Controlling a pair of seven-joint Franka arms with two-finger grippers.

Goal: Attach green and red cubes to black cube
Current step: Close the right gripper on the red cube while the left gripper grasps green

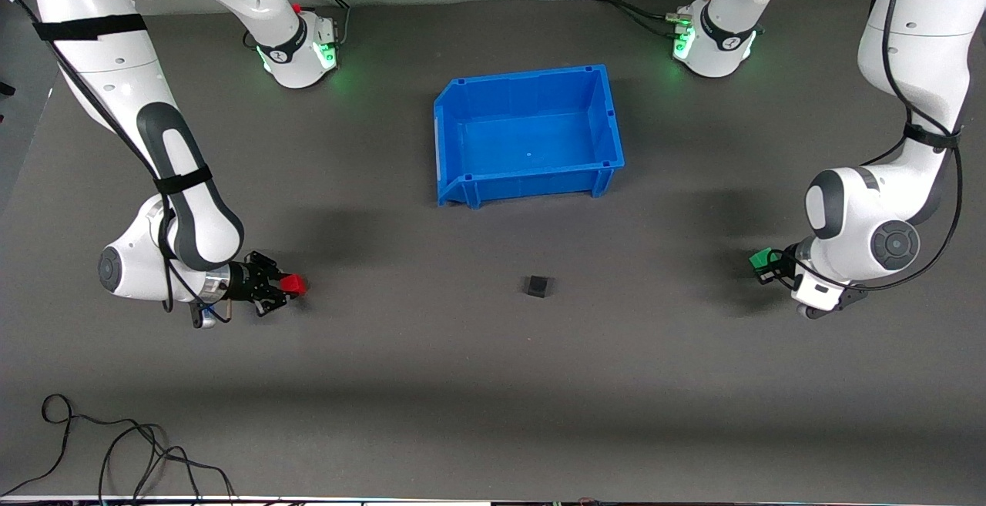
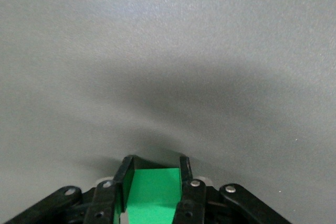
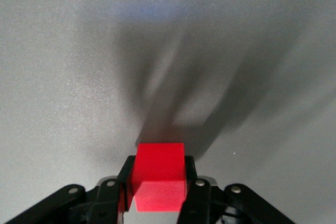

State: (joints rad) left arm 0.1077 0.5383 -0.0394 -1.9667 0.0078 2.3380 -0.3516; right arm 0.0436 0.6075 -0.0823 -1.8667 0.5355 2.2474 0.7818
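Observation:
The black cube (image 1: 538,286) sits on the dark table, nearer the front camera than the blue bin. My right gripper (image 1: 281,289) is shut on the red cube (image 1: 293,284), held low over the table toward the right arm's end. In the right wrist view the red cube (image 3: 159,177) fills the gap between the fingers. My left gripper (image 1: 766,266) is shut on the green cube (image 1: 761,259), low over the table toward the left arm's end. In the left wrist view the green cube (image 2: 152,192) sits between the fingers.
An open blue bin (image 1: 454,132) stands mid-table, farther from the front camera than the black cube. Loose black cables (image 1: 115,452) lie at the table's front edge toward the right arm's end.

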